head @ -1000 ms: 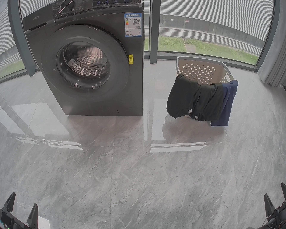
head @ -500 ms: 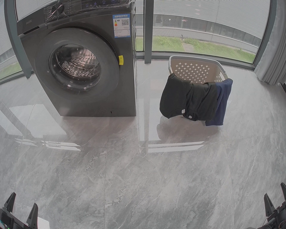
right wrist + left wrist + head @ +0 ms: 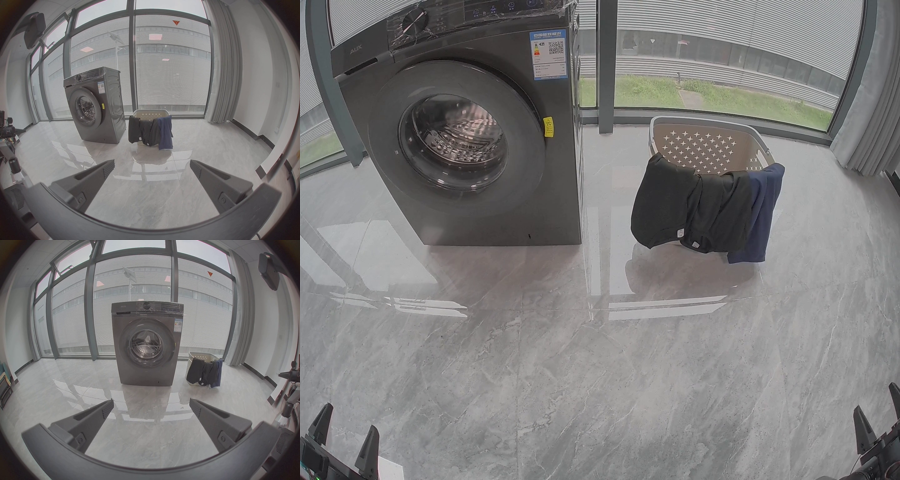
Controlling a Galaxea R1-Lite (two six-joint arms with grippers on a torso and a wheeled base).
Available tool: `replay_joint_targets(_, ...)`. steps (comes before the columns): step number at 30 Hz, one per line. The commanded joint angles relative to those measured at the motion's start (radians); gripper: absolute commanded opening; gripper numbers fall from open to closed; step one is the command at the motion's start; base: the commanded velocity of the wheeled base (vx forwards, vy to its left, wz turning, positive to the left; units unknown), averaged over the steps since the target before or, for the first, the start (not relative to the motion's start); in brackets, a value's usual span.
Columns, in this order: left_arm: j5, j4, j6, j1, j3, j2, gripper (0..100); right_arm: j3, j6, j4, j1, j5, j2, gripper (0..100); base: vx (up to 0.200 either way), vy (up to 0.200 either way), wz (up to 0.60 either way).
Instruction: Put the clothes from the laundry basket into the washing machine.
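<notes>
While both arms sit low at the near edge, nothing is held yet. Left gripper [image 3: 349, 419] at near left: fingers spread wide, empty, over bare floor.

Washing machine [image 3: 550, 187] at far left, its round drum opening [image 3: 453, 142] facing the near side. The door glass is shut over it.

Laundry basket [image 3: 706, 122] stands on the floor just right of the machine, apart from it. Clothes are draped over its near rim and hang down the outside wall. Black garment [image 3: 665, 203] is leftmost, dark grey garment [image 3: 725, 212] overlaps it in the middle, navy garment [image 3: 764, 206] is rightmost and hangs lowest. The row's long axis runs left to right along the rim.

Right gripper [image 3: 875, 400] at near right: fingers also wide apart, empty.

Key relation: clothes lie far ahead and right of centre, well apart from both grippers. Right arm is the nearer one, and the navy piece is closest to it. Judgement: the base likely has to close in on the basket first, since neither arm looks within reach of it.
</notes>
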Motion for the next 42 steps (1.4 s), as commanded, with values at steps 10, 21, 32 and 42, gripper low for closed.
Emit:
replay_joint_targets(10,0.002,0.0,0.001,0.0,0.016,-0.012,100,0.018,0.005,0.0,0.001,-0.003,-0.015,100,0.0,0.0,-0.18)
replay_joint_targets(21,0.002,0.0,-0.001,0.0,0.018,-0.012,100,0.018,0.003,0.0,0.001,-0.003,-0.015,100,0.0,-0.2,0.0)
replay_joint_targets(32,0.004,0.0,0.001,0.0,0.016,-0.012,100,0.018,0.005,0.0,0.001,-0.003,-0.015,100,0.073,-0.018,0.0)
replay_joint_targets(42,0.004,0.0,-0.001,0.0,0.016,-0.012,100,0.018,0.005,0.0,0.001,-0.003,-0.015,100,0.2,0.0,0.0)
